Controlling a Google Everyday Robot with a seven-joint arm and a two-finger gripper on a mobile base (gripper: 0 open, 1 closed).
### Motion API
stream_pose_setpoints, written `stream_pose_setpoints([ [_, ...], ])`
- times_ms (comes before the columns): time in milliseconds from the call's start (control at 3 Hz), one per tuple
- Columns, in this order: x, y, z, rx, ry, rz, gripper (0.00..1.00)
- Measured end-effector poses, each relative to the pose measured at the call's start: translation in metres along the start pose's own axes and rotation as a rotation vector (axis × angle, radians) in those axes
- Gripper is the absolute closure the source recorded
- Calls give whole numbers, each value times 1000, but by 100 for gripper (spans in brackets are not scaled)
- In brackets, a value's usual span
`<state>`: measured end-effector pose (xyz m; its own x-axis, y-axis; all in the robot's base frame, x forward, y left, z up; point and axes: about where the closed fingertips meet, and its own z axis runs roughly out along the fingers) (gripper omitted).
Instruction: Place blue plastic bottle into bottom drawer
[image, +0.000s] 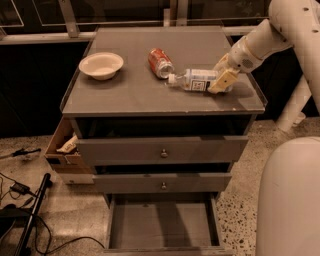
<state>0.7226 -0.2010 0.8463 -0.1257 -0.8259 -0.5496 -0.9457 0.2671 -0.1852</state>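
The blue plastic bottle (196, 80) lies on its side on the grey cabinet top, its white cap pointing left toward the red soda can (160, 62). My gripper (223, 76) is down at the bottle's base end, on its right, low over the cabinet top. The white arm reaches in from the upper right. The bottom drawer (162, 245) is pulled open at the foot of the cabinet, and its flat grey floor is bare.
A white bowl (101, 65) sits at the top's left. The two knobbed drawers (163, 153) above stand slightly ajar. A cardboard box (62, 147) sticks out at the cabinet's left. Cables and a black stand lie on the floor at left. My white base fills the lower right.
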Motion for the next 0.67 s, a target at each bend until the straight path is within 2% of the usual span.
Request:
stream_pose_setpoints([
  [333,-1,0,0,3,1,-2,100],
  [667,3,10,-26,46,-9,-25,100],
])
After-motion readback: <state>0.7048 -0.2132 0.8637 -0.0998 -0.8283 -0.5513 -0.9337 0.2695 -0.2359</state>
